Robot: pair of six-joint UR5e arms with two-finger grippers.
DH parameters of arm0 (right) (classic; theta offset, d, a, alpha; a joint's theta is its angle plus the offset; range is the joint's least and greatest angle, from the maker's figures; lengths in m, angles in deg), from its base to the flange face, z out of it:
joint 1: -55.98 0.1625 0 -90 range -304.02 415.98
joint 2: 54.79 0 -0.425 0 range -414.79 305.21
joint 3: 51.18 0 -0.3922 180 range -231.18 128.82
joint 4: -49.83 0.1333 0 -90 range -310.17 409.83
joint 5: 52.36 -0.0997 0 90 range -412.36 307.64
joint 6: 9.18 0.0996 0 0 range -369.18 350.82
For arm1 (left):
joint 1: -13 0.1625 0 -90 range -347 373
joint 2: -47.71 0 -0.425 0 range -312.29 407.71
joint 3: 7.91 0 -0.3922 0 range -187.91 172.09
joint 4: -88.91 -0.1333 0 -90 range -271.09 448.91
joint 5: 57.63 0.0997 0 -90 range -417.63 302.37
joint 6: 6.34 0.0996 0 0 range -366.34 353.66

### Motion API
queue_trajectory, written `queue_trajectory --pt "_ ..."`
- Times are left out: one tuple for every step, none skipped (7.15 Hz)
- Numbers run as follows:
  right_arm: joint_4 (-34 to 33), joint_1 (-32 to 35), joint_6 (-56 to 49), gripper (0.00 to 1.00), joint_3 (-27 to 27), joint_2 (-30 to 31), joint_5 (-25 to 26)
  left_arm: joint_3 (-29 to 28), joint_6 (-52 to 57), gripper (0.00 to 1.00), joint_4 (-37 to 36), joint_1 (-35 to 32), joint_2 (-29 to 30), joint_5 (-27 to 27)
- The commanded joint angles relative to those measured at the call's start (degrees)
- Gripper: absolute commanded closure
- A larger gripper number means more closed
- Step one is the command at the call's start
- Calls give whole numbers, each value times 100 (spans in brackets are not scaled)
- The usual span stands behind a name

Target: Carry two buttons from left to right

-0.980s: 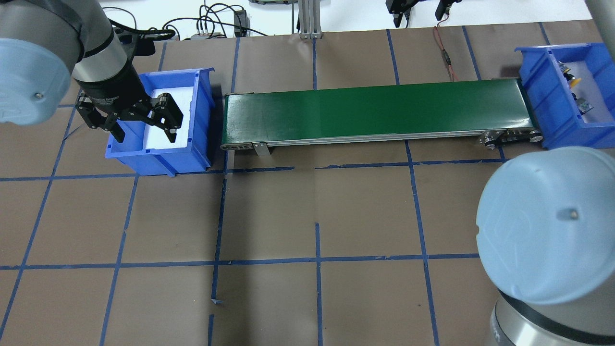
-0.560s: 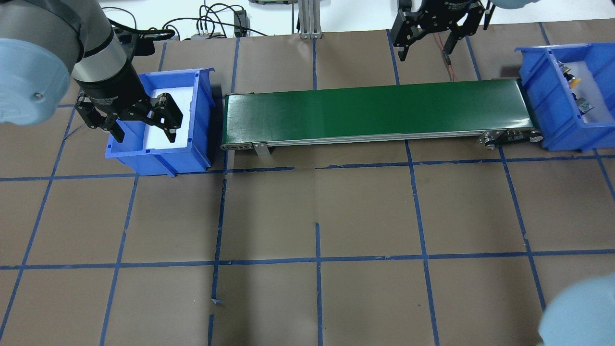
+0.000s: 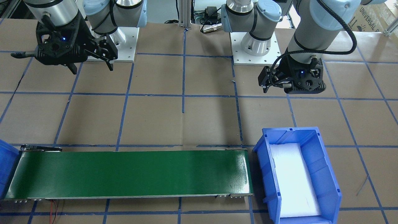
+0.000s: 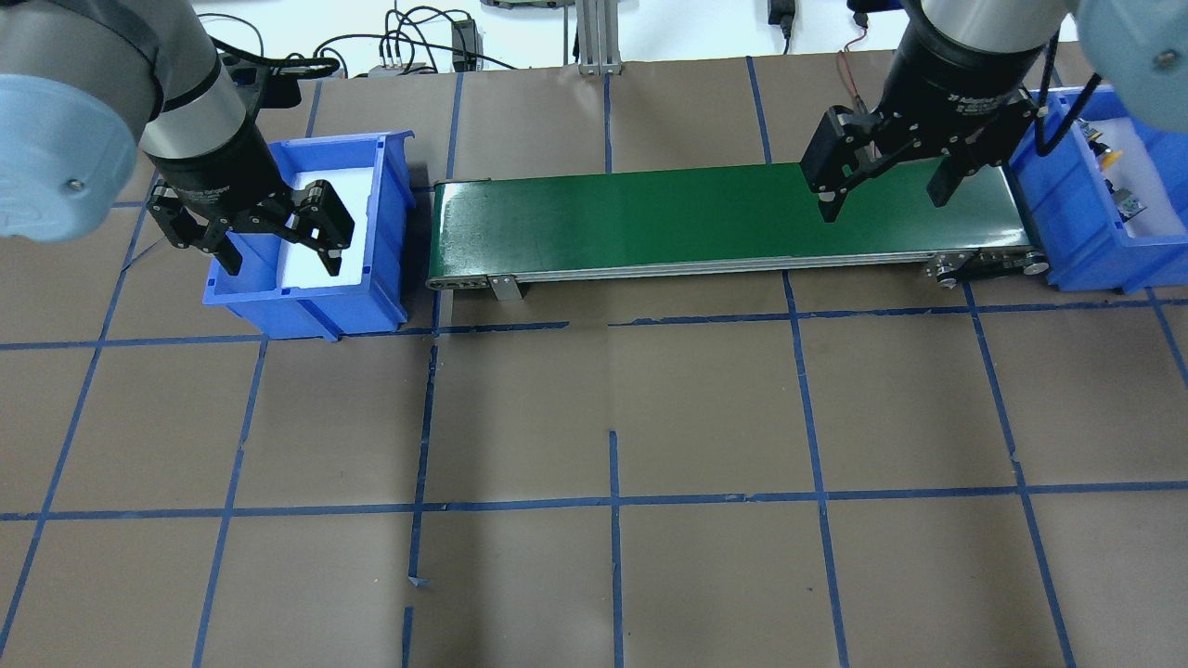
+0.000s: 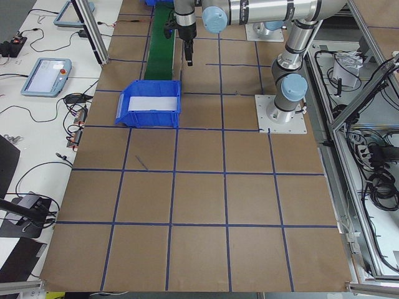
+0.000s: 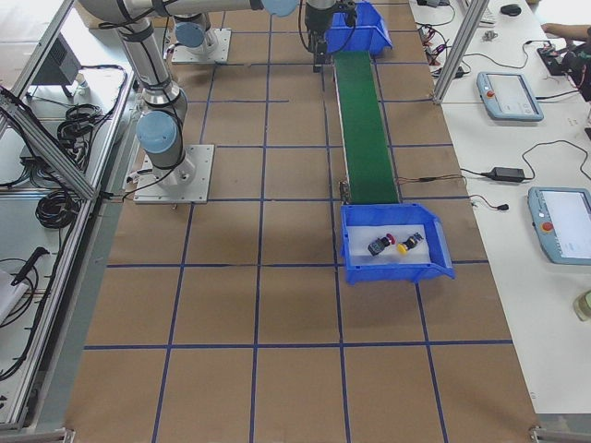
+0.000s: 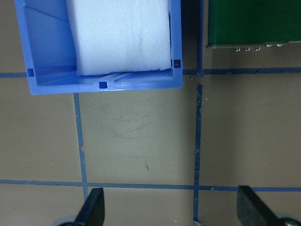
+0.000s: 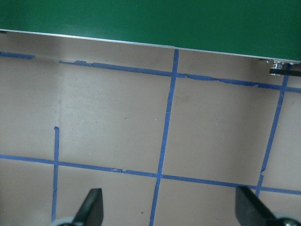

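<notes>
The red-capped button and the yellow-capped button lie side by side on white foam in the right blue bin. In the overhead view only the yellow cap is clear. My left gripper is open and empty, high over the table just in front of the left blue bin, which holds only white foam. My right gripper is open and empty, high up near the conveyor's right end. Both grippers also show open in the front view, left and right.
A green conveyor belt runs between the two bins. The right wrist view shows its near edge above brown taped table. A red cable and other wires lie at the far edge.
The right arm has swung: its elbow left the lower right of the overhead view, and its gripper came from the far edge to over the conveyor's right end. The left arm has not moved.
</notes>
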Motion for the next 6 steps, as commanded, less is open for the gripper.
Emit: queue_trajectory --pt "12 -11 -7 1 -137 166 4 -5 21 0 0 22 -21 13" --pt "-6 -11 -7 1 -154 166 12 -5 21 0 0 39 -3 13" --pt "-15 -20 -7 1 -137 158 12 -5 21 0 0 39 -3 21" --pt "-23 -29 -7 1 -137 140 12 -14 12 0 0 31 -3 30" --pt "-93 -81 -16 1 -111 88 82 -5 -31 0 0 22 6 30" --pt "-102 -108 -7 0 -76 79 83 -5 -32 0 0 22 -12 30"
